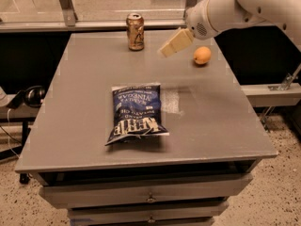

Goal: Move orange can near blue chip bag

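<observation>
The orange can [135, 31] stands upright at the far edge of the grey table [84, 84], left of centre. The blue chip bag [136, 112] lies flat in the middle of the table, white lettering toward the front. My gripper [175, 43] hangs above the far part of the table, a short way right of the can and apart from it, between the can and the fruit. It holds nothing that I can see.
A round orange fruit [202, 55] lies at the far right of the table. A metal railing [66, 6] runs behind the table. Drawers [150, 197] sit under the front edge. Black headphones [28, 96] lie on a low shelf at left.
</observation>
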You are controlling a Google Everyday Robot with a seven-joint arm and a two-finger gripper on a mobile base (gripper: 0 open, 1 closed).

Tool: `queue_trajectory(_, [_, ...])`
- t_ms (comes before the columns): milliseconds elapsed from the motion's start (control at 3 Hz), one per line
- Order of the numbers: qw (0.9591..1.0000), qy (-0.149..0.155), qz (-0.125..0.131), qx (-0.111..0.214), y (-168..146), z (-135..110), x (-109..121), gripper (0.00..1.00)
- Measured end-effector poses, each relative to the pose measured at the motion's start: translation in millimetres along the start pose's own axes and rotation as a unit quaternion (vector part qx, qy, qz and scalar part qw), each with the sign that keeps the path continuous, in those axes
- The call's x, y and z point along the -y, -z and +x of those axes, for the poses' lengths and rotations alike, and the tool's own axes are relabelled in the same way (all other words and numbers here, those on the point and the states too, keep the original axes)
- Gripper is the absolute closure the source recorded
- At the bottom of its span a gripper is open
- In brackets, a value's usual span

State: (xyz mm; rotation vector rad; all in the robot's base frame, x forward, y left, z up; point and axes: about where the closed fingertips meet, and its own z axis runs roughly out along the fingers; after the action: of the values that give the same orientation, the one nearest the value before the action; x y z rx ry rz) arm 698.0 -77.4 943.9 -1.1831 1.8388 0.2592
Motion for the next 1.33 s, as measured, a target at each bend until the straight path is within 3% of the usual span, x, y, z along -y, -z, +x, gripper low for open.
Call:
queue_trajectory(667, [1.0,-0.007,0.001,0.003,-5.6,-1.2,-1.6,0.0])
queue_trajectory(1000, [0.9991,-0.026,0.005,0.034,-36.4,-3.0,-0.9,0.0])
queue_trajectory(1333, [0.9948,-0.041,0.028,0.089,-80.2,-17.0,20.1,0.0])
